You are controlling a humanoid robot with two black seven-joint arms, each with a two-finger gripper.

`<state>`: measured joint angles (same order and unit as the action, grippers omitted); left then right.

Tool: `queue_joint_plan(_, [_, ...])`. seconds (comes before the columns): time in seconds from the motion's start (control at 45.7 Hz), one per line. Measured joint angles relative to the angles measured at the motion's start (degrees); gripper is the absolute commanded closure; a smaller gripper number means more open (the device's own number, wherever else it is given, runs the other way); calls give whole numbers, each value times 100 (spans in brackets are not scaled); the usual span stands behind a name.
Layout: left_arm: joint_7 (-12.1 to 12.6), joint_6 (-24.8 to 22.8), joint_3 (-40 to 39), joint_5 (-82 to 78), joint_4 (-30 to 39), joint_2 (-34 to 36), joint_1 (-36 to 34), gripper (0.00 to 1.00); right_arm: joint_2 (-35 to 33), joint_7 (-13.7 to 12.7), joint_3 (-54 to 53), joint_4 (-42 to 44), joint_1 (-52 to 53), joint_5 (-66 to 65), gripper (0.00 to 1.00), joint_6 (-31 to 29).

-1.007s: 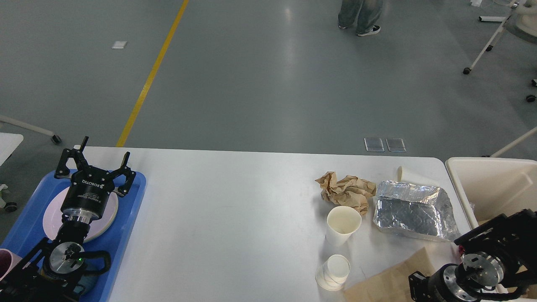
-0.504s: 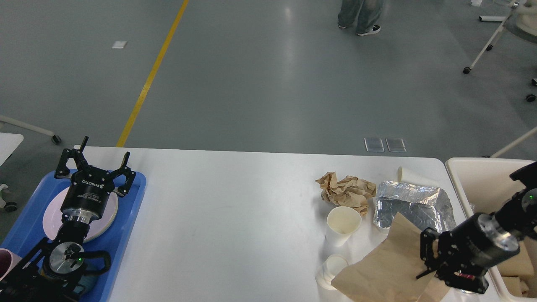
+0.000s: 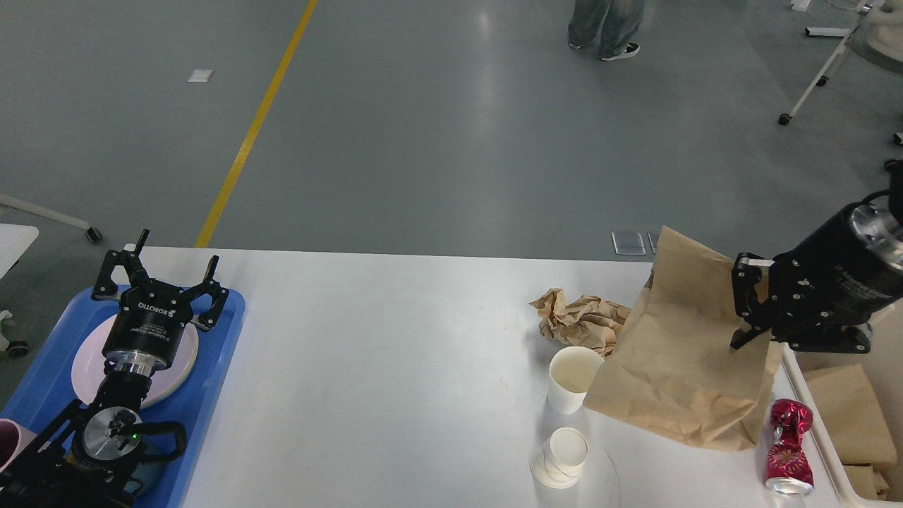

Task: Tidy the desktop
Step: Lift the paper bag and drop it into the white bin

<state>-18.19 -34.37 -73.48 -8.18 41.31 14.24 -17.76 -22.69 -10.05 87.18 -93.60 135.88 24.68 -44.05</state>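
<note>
Clamped on a brown bag (image 3: 677, 367), the right gripper (image 3: 749, 310) holds it lifted beside the bin (image 3: 846, 416). Left gripper (image 3: 161, 279) hangs spread wide and empty above the tray (image 3: 226, 353) left of the desktop (image 3: 388, 367). Judging by what lies here, tidying is partway: near the bag, crumpled paper (image 3: 575, 317), two cups (image 3: 575, 377), and a crushed can (image 3: 789, 444) remain.

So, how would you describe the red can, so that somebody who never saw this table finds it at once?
Start at the white desktop and go to its near right corner, beside the beige bin. The can lies there on its side, just right of the hanging brown paper bag. It is the only red, shiny thing, crushed, while its neighbours are brown paper and white cups.
</note>
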Motion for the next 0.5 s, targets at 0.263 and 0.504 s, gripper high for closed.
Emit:
queue_joint_plan(0.263, [0,0,0,0,0,0,0,4,-206,-1,258,524,-75,-80,100,292])
queue_joint_plan(0.504, [0,0,0,0,0,0,1,4,-1050,-29,461,2094,-1110,-100,100,395])
